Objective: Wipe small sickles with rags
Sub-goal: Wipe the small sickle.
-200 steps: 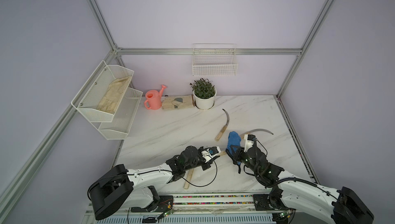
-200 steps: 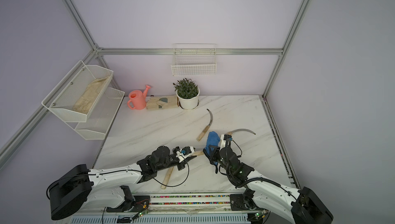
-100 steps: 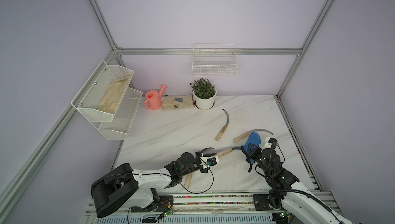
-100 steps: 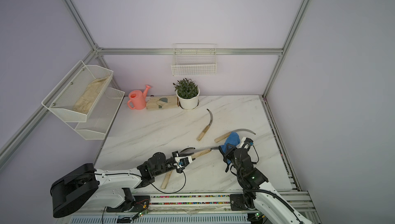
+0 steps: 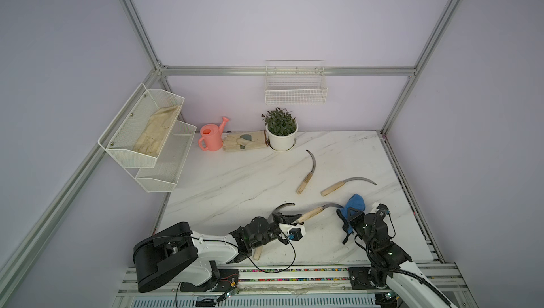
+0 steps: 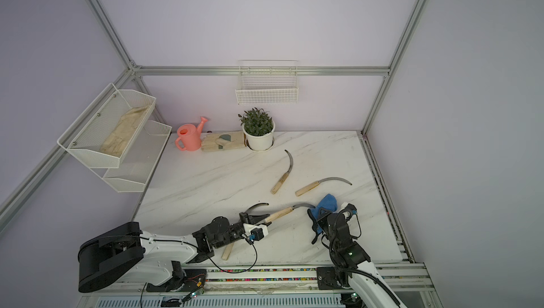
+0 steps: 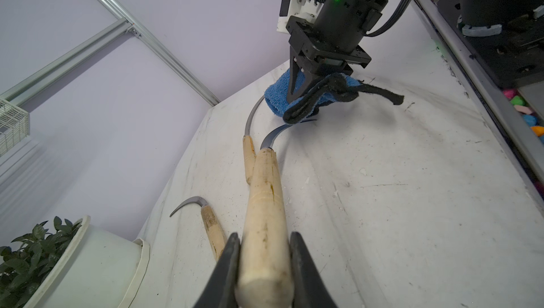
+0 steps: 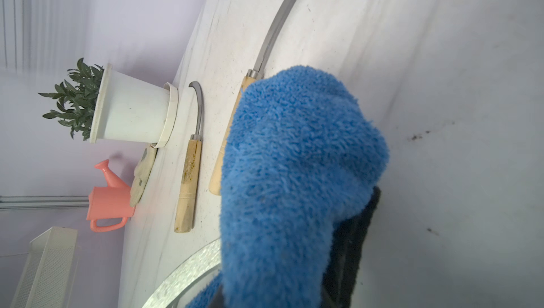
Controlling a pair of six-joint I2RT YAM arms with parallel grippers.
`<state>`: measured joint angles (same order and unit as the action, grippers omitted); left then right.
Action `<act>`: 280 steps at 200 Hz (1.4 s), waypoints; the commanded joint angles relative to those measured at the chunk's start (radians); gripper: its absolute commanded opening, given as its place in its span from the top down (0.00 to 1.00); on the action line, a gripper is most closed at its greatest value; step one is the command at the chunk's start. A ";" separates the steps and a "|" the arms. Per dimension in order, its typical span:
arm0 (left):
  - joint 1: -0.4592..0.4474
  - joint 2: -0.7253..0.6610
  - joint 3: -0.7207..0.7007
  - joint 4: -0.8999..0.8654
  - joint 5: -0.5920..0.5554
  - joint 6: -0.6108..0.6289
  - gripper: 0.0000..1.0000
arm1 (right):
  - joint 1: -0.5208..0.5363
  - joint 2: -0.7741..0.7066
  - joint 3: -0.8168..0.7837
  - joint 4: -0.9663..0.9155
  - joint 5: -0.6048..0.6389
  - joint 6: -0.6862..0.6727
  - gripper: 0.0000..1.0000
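Observation:
My left gripper (image 5: 295, 219) (image 7: 265, 240) is shut on the pale wooden handle of one small sickle (image 5: 309, 214) (image 7: 265, 191), near the table's front. Its grey blade (image 7: 272, 136) curves to the right, and its tip runs under the blue fluffy rag (image 5: 355, 202) (image 7: 281, 94). My right gripper (image 5: 348, 214) is shut on that rag (image 8: 294, 174), which hides its fingers in the right wrist view. Two more sickles (image 5: 308, 171) (image 5: 345, 185) lie farther back on the right. Another sickle (image 5: 283, 206) lies partly under my left arm.
A potted plant (image 5: 281, 133), beige gloves (image 5: 244, 141) and a pink watering can (image 5: 211, 138) stand along the back wall. White mesh shelves (image 5: 147, 141) hang on the left wall, a wire basket (image 5: 295, 91) on the back wall. A rail (image 5: 294, 271) borders the table's front edge.
My right gripper has carried the rag to the right along the held sickle's blade, from near the handle out to the tip. The left gripper keeps its hold on the handle.

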<state>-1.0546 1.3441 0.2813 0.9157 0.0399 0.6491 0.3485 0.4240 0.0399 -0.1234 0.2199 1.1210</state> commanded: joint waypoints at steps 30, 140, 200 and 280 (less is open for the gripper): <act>-0.008 -0.014 -0.034 0.090 0.058 0.024 1.00 | -0.003 0.058 -0.016 0.089 -0.034 0.005 1.00; -0.013 0.011 -0.033 0.104 0.069 0.045 1.00 | 0.024 0.533 0.125 0.598 -0.379 -0.151 1.00; -0.015 0.026 -0.030 0.115 0.056 0.053 1.00 | 0.173 0.405 0.154 0.466 -0.192 -0.202 1.00; -0.018 0.027 -0.033 0.121 0.065 0.055 1.00 | 0.221 0.458 0.225 0.448 -0.285 -0.257 1.00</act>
<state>-1.0626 1.3705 0.2680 1.0088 0.0635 0.7006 0.5537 0.8513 0.2256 0.3264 -0.0761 0.8799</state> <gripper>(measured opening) 0.229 0.199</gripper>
